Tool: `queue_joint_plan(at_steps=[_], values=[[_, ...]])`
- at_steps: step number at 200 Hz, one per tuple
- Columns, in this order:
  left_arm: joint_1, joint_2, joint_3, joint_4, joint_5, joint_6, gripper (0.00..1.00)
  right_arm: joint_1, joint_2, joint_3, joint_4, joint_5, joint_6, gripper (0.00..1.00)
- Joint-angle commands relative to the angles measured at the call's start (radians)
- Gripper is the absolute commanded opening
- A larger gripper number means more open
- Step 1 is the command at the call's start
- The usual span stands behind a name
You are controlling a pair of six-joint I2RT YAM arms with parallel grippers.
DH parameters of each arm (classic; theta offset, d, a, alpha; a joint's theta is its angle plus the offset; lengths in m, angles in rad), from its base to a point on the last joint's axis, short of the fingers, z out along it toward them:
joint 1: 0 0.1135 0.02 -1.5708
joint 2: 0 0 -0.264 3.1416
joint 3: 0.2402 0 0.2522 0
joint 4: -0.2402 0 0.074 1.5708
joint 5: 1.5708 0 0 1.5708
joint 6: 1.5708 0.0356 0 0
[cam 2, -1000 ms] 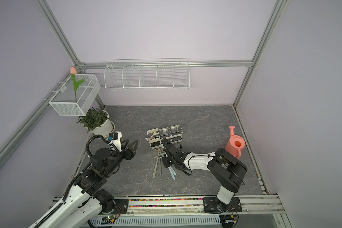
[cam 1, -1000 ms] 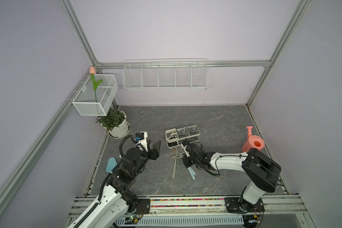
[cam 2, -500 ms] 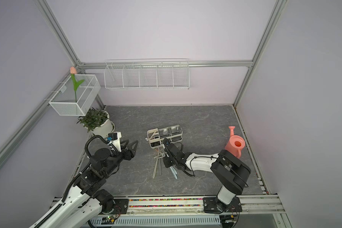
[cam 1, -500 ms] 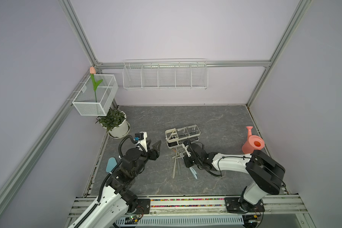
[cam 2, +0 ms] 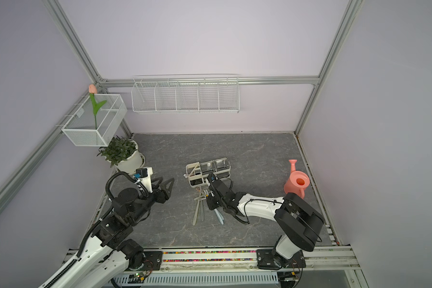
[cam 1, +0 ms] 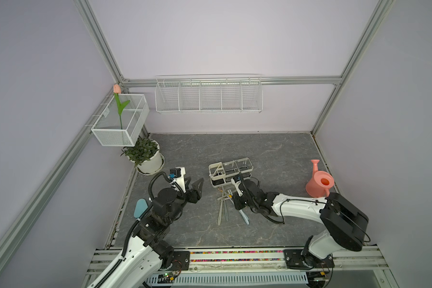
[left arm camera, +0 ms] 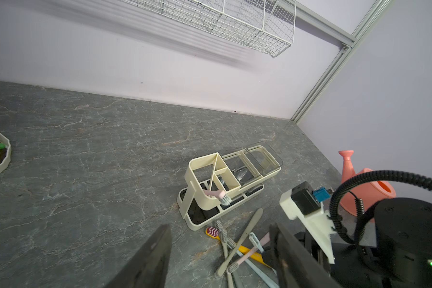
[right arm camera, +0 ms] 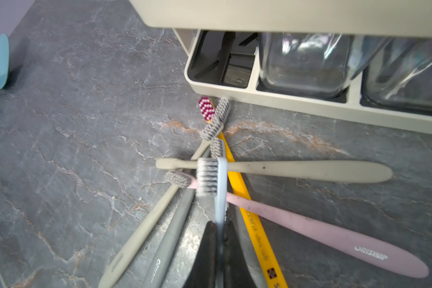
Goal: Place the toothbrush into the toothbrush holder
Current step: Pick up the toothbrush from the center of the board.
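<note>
Top view, reading from the left: your left tool (cam 1: 193,182) hangs in the lower left of the frame with its jaws spread wide and nothing between them, well apart from the brushes. I judge it is parked there to stay out of the way while its camera watches the rack. At centre frame the toothbrush holder (cam 1: 216,185) stands on the bench (cam 1: 272,154), cream bin at its left end and two clear cups to the right. In the left wrist view a pink brush (left arm camera: 213,193) already leans in that cream bin. Just below the holder lies the heap of loose brushes (cam 1: 220,213), crossed over one another. Right of the heap, your right tool (right arm camera: 220,228) is clamped tight on the pale blue toothbrush (right arm camera: 221,199), gripping the neck just behind the bristles, so the long handle runs back beneath the tool. In the right wrist view its head sits over a beige brush (right arm camera: 297,170), with a yellow brush (right arm camera: 250,219) close alongside. Lift straight up, or you may drag them. The holder is near, so the carry looks short. At far right the watering can (cam 1: 319,185) stands well clear.
</note>
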Motion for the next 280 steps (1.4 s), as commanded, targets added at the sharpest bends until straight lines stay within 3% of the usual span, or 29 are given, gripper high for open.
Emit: queue_joint_plan(at_steps=[1, 89, 201, 280], values=[[-0.003, -0.012, -0.001, -0.007, 0.011, -0.026, 0.66, 0.007, -0.052, -0.030, -0.023, 0.013, 0.001, 0.07], [-0.002, 0.034, 0.003, 0.039, 0.123, -0.031, 0.67, 0.000, -0.195, -0.061, -0.031, 0.024, 0.022, 0.07], [-0.004, 0.152, -0.012, 0.162, 0.610, -0.084, 0.69, -0.093, -0.379, -0.005, -0.061, -0.005, -0.002, 0.07], [-0.070, 0.336, 0.043, 0.255, 0.598, -0.106, 0.72, -0.111, -0.364, 0.100, 0.024, -0.135, 0.026, 0.07]])
